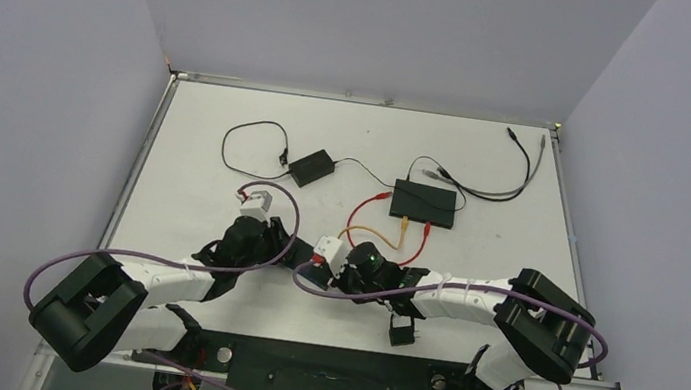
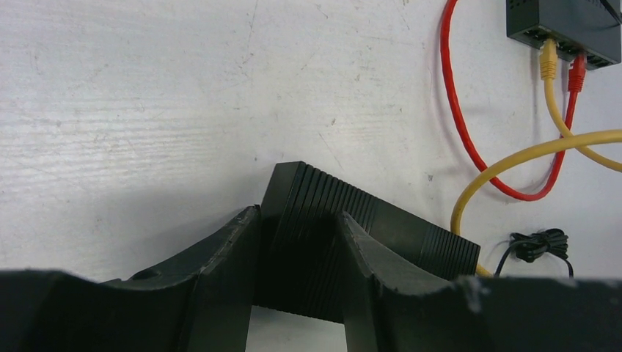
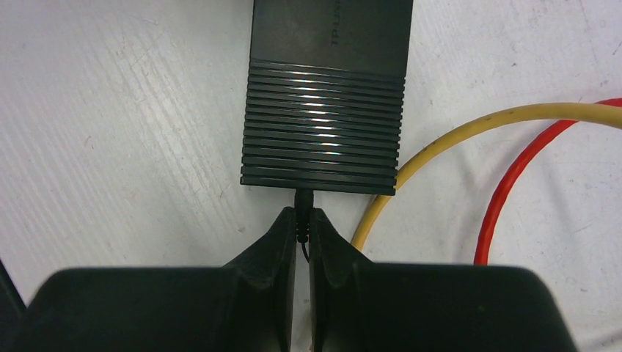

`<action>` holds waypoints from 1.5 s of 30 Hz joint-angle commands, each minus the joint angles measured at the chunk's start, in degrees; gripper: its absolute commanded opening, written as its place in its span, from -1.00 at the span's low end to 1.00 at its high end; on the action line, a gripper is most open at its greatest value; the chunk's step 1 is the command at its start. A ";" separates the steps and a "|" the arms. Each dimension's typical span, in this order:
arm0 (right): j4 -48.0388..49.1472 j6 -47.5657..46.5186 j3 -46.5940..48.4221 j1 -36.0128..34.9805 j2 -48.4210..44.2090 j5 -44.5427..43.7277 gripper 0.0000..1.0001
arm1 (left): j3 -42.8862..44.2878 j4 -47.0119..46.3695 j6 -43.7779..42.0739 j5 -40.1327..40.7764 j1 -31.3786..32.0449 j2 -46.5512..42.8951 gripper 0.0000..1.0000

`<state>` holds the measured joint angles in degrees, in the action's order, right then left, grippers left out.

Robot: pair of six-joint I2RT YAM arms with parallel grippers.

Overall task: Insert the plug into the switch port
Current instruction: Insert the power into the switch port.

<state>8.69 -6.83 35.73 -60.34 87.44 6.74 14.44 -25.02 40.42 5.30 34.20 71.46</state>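
Seemingly mid-insertion: right tool (image 3: 302, 222) clenched on plug (image 3: 301, 199), which met the box (image 3: 323, 110) edge at frame centre. Left tool (image 2: 297, 220) gripped box. Seating unconfirmed; release remained.

Black ribbed box (image 3: 323, 125), black plug (image 3: 301, 202), yellow cable (image 3: 513, 111), red cable (image 3: 505, 185), scuffed white table (image 3: 110, 110).

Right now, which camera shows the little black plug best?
Right wrist view: the plug sits pinched in the right end effector, meeting the ribbed box. In the top view it is hidden; the left wrist view misses it.
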 commanded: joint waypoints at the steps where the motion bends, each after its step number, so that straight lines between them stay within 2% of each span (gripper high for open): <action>1: 14.19 -2.53 6.09 2.15 -3.47 6.78 -1.00 | -2.33 3.39 5.17 -18.30 6.39 -2.85 -0.26; 7: 5.52 -4.05 6.70 7.16 -3.94 12.35 -0.96 | -2.84 9.88 5.92 -17.50 7.17 -10.99 -0.24; 12: 1.52 -4.73 7.43 7.60 -3.81 11.73 -0.52 | -3.99 13.58 7.10 -17.16 7.95 -16.27 -0.24; 17: -1.35 -3.22 6.85 7.52 -7.10 5.70 -0.32 | -7.17 17.06 10.48 -16.85 9.05 -23.77 -0.24; 23: -5.28 1.13 2.95 7.45 -16.57 -4.60 -0.24 | -7.16 27.28 11.74 -13.79 9.68 -35.49 -0.21; 27: -7.52 5.97 -0.64 7.60 -22.32 -10.46 -0.21 | -4.54 32.73 10.23 -11.09 9.67 -39.28 -0.18; 32: -11.86 12.91 -3.41 7.58 -29.04 -12.75 -0.18 | -1.55 33.86 8.00 -9.58 9.71 -37.92 -0.17; 38: -3.06 24.43 -13.96 5.85 -36.21 -10.32 -0.22 | 1.40 30.08 3.63 -5.95 9.58 -29.89 -0.11; 45: -1.79 29.10 -16.30 -1.53 -32.70 -14.29 -0.32 | 5.19 24.21 -0.26 -2.06 9.41 -21.36 -0.06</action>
<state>1.37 16.93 19.33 -58.57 52.49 -4.67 15.18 6.02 44.05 0.10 43.57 47.03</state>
